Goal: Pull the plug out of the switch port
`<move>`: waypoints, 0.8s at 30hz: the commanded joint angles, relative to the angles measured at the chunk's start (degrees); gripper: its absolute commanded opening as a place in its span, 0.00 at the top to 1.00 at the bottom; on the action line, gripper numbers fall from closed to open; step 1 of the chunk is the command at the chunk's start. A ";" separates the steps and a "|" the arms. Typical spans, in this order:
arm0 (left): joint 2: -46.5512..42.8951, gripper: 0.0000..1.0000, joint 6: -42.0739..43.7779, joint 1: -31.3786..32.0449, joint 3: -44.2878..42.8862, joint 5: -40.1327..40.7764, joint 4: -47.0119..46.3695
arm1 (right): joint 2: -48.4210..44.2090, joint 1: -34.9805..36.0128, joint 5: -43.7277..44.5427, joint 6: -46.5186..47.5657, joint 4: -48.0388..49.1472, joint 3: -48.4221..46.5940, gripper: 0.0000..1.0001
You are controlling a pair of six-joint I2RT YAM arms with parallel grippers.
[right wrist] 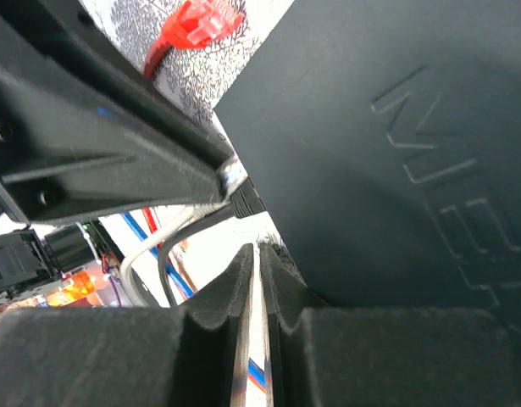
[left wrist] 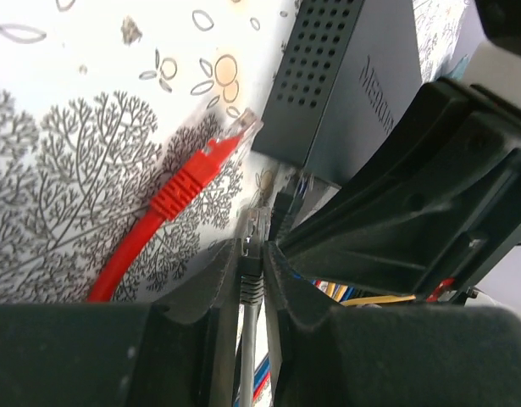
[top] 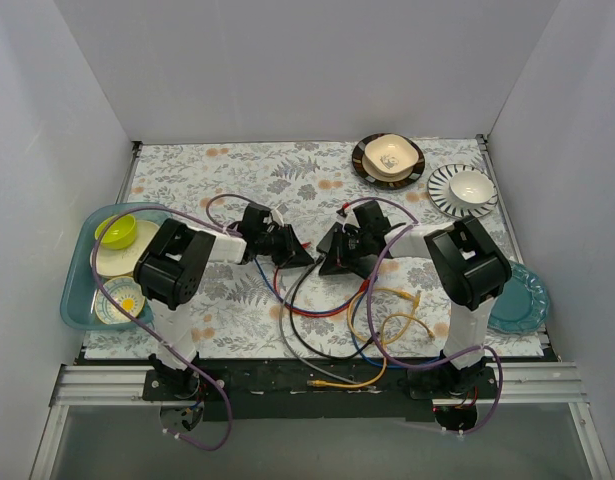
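The switch [left wrist: 328,80] is a flat dark-grey box with vent holes; it also fills the right wrist view [right wrist: 396,153]. My left gripper [left wrist: 252,254] is shut on the grey plug [left wrist: 250,275] of a grey cable. The plug's clear tip [left wrist: 258,223] is at the switch's socket edge; I cannot tell whether it is seated. A black plug [left wrist: 282,203] sits in the switch beside it. My right gripper [right wrist: 260,254] is shut with nothing between its fingers, against the switch's edge. In the top view the grippers [top: 299,255] [top: 330,262] meet tip to tip and hide the switch.
A loose red cable [left wrist: 180,191] with a clear plug lies left of the switch. Orange, yellow, blue and red cables [top: 387,325] are tangled at the front. A teal tray [top: 79,290] with dishes stands left; bowls on plates [top: 389,158] stand back right; a teal plate [top: 519,300] lies right.
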State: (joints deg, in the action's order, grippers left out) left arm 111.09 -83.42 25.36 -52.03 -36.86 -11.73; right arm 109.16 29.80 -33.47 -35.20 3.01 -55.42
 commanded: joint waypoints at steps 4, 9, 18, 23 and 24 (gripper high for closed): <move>-4.03 1.00 2.12 0.56 5.53 6.62 9.88 | 2.90 -1.06 9.74 1.89 -4.59 -0.04 0.85; -12.64 1.00 -0.34 -1.19 6.77 20.29 16.10 | -6.67 -1.06 13.42 4.87 -5.20 -0.48 0.85; -19.95 0.69 -4.22 -6.73 3.26 28.52 18.95 | -9.59 -3.34 15.91 4.10 -7.40 -3.12 0.83; -18.19 0.63 -4.38 -6.56 -0.18 22.36 15.25 | -4.67 -7.47 12.74 -0.30 -4.33 -1.10 0.85; -18.71 0.61 -4.47 -6.56 -0.09 21.40 12.72 | -4.14 -7.74 12.38 -0.57 -4.15 -0.92 0.85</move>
State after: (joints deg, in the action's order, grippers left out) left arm 93.65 -87.46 18.37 -49.43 -12.51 5.93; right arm 102.21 24.34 -20.99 -33.39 -1.52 -57.28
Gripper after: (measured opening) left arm 0.365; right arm 0.154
